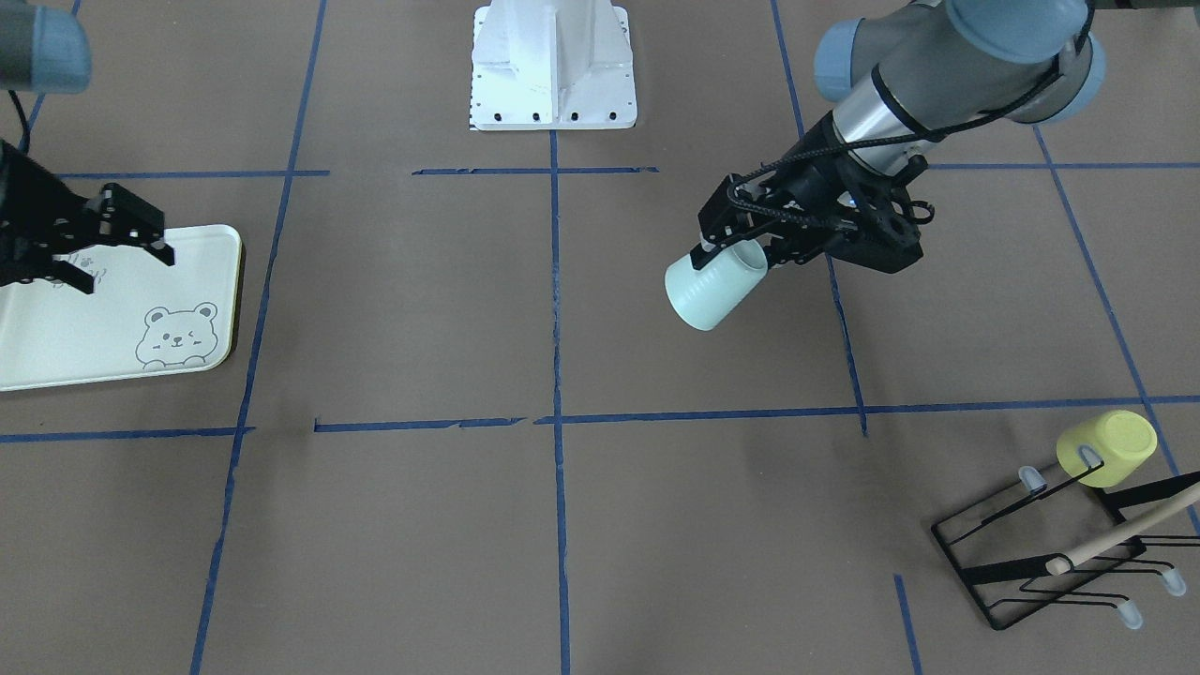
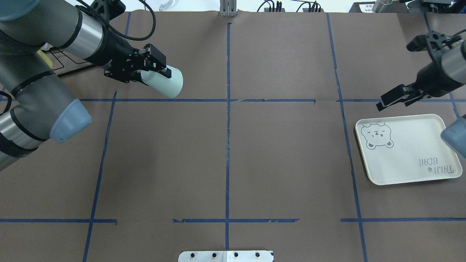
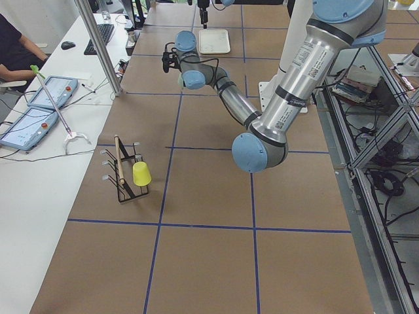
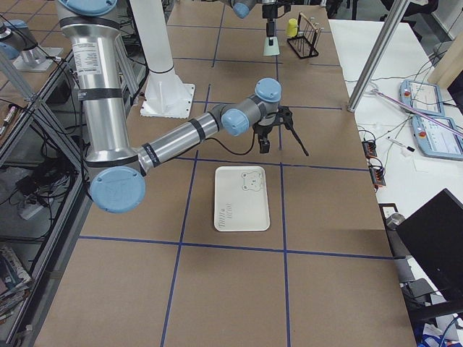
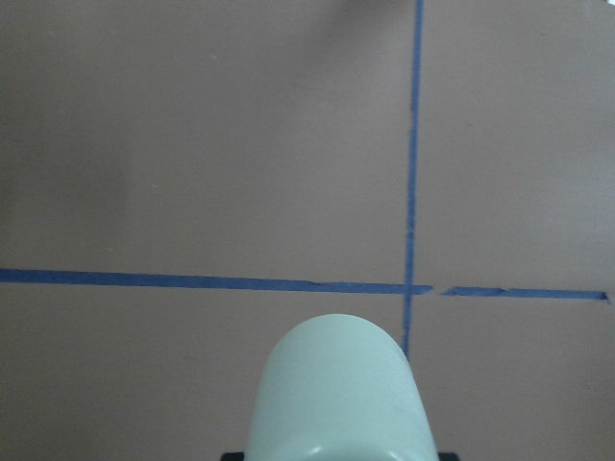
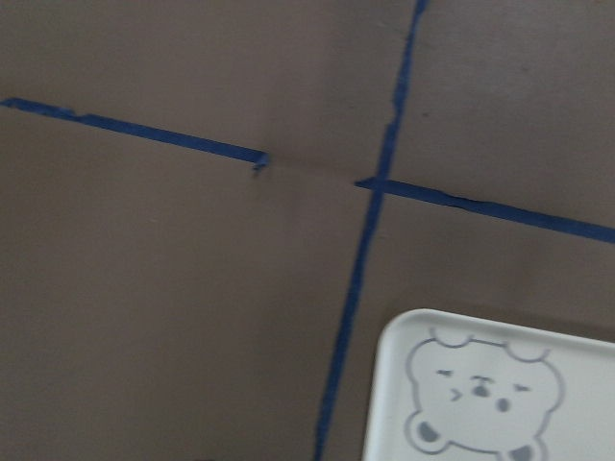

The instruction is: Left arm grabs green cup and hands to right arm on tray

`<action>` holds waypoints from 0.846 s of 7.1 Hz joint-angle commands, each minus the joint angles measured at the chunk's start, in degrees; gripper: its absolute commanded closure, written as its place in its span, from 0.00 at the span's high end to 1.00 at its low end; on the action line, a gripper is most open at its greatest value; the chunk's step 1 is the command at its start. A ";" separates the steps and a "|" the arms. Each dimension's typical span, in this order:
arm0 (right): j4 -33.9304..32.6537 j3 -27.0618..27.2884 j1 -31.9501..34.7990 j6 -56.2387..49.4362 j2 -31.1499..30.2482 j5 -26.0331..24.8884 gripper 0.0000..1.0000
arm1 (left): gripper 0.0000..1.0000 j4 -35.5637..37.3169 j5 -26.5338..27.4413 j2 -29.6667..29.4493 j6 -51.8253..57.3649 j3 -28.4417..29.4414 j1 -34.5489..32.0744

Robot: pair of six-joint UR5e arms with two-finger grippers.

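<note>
**Brown table (image 2: 225,153), green cup (image 2: 165,83) in the air: hand-over to come**

The table is covered in brown paper ruled into squares by blue tape. The left gripper (image 2: 160,71) is clamped on the cup at its base end. The cup hangs tilted, upside down, above the paper, its open rim pointing ahead of the fingers. Far ahead of it, the right gripper (image 2: 391,103) hovers with its fingers spread by the bear end of the tray (image 2: 404,156). I cannot tell whether it hangs over the rim or just beside it.

The step in hand looks like carrying the cup across. It is best kept steady and high, rim end first, so the right fingers can close on bare wall ahead of the left fingers. The left grip should probably let go only once the right one is firm.

Between the two grippers there is only paper and tape. Behind the left gripper stands a wire rack (image 1: 1031,562) holding a yellow cup (image 1: 1106,448), well apart. Below the right gripper, the tray's raised rim is the edge to stay above.
</note>
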 commanded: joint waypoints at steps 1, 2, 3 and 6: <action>0.21 4.32 -7.17 15.48 6.85 -0.98 1.00 | 0.12 -18.37 1.70 0.00 -12.50 2.74 2.46; 0.82 6.16 -8.84 20.85 8.72 -0.98 1.00 | 0.12 -26.11 6.33 0.00 -16.47 4.59 5.08; 8.83 5.66 -11.03 27.78 9.52 -0.98 0.99 | 0.12 -34.45 14.81 0.00 -19.99 6.70 9.46; 43.77 -1.43 -12.99 57.04 9.18 -1.41 0.98 | 0.12 -52.94 23.15 0.09 -28.70 11.45 13.46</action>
